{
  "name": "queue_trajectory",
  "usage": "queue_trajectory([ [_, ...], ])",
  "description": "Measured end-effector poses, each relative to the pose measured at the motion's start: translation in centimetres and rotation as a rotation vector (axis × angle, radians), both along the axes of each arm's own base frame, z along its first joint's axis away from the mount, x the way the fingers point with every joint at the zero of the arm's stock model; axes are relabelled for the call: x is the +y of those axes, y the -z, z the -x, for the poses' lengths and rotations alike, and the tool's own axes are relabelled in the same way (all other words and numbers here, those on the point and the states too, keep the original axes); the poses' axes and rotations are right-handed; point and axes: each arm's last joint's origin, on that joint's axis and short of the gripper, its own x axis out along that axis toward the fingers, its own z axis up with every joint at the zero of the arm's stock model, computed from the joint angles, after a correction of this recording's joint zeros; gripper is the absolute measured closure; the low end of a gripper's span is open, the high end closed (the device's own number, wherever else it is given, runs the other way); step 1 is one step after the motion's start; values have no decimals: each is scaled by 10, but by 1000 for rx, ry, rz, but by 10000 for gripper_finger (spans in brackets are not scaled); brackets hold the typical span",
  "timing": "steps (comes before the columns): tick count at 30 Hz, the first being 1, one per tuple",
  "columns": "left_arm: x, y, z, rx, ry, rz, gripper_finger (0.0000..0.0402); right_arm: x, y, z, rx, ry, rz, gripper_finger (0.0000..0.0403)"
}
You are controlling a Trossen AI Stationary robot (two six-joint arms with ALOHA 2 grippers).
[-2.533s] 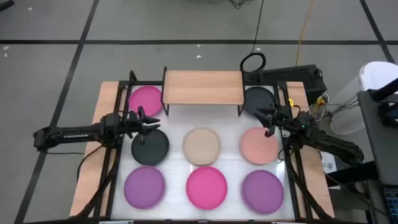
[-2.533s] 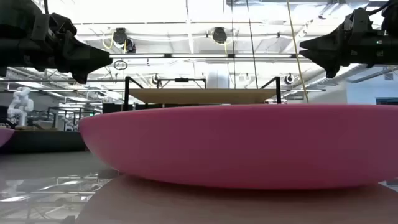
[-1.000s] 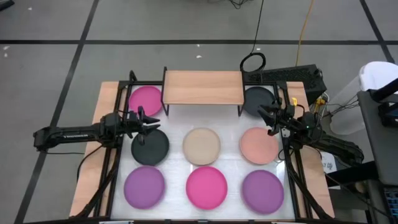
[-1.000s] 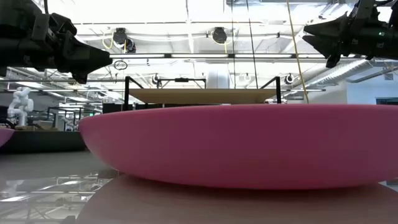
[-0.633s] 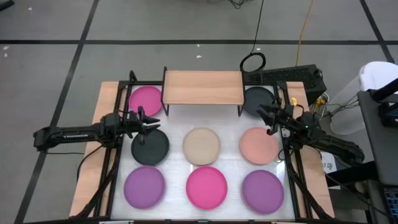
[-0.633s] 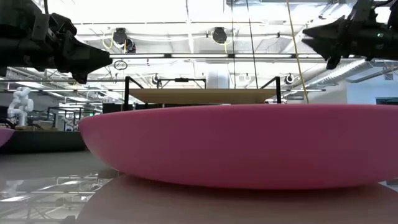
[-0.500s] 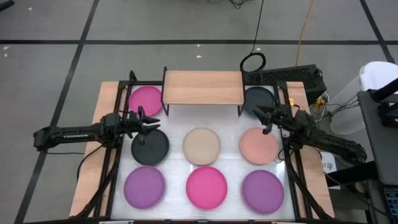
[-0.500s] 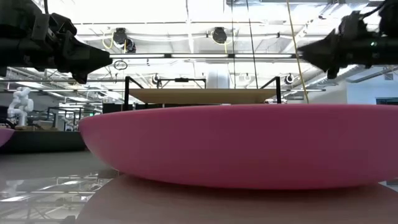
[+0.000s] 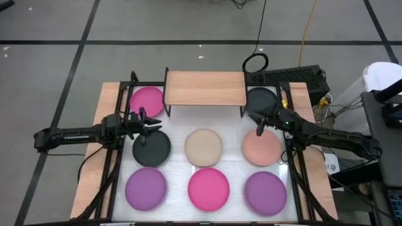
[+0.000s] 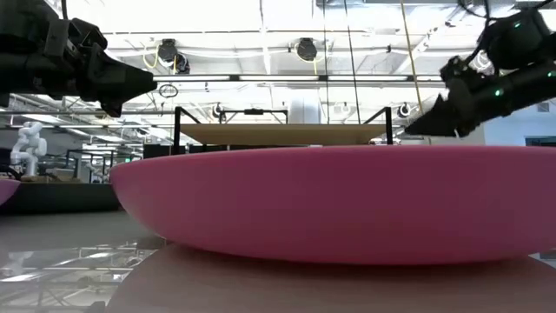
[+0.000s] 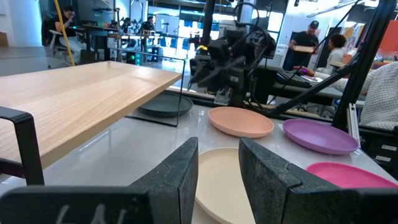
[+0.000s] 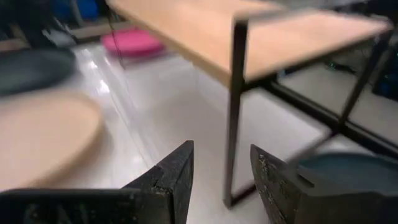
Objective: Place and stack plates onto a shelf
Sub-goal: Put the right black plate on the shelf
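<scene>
The right claw (image 9: 259,130), its fingers spread apart, hangs close beside the shelf leg (image 12: 233,112) and just above the pink plate (image 9: 261,147). It might bump that leg. The left claw (image 9: 151,123) is spread too, waiting.

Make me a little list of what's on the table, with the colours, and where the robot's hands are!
plates: eight, all flat on the table
back row: magenta plate, dark grey plate
middle row: dark grey plate, beige plate, salmon plate
front row: purple plate, magenta plate, purple plate
shelf: nothing on it
left end effector: open, near the middle dark grey plate
right end effector: open, at the salmon plate's back edge, holding nothing
</scene>
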Motion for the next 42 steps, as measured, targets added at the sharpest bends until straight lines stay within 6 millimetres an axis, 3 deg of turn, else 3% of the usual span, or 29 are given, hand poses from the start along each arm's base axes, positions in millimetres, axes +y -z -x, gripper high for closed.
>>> queue_trajectory([
  [4,0,0,0,0,0,0,282,-2,6,-3,80,19,-24,264],
  [15,0,0,0,0,0,0,282,-12,-2,-11,412,170,-17,264],
  [20,0,0,0,0,0,0,282,-16,8,-10,517,206,-48,264],
  [42,0,0,0,0,0,0,282,-25,24,-11,584,192,-173,264],
])
